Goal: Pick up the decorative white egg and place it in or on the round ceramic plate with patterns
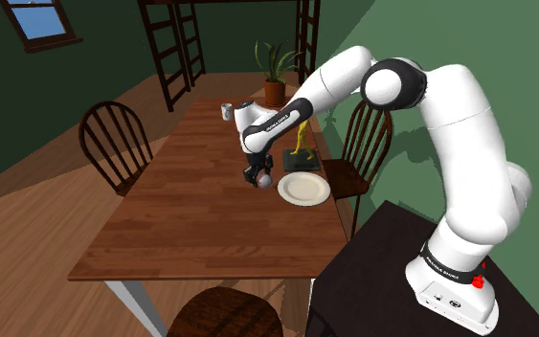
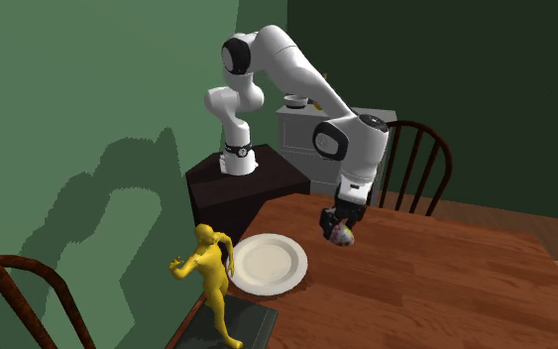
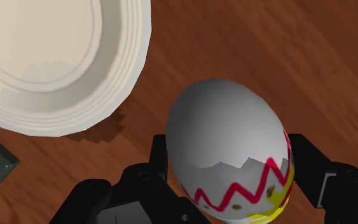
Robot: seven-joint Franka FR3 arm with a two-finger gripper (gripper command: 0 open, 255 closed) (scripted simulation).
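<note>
Shoulder view, left to right: the hand (image 1: pixel 260 178) hangs low over the worktop (image 1: pixel 190 201), closed on the egg (image 3: pixel 228 146), one finger (image 3: pixel 308 165) pressed to each flank. The egg is pale grey-white with a red zigzag band, its long axis running out along the fingers, banded end toward the palm. Just beside it, to that view's right, lies the plate (image 1: pixel 303 189), plain cream. We judge a short sideways carry suffices; the yellow figurine (image 1: pixel 302 144) stands behind the plate, off the path.
</note>
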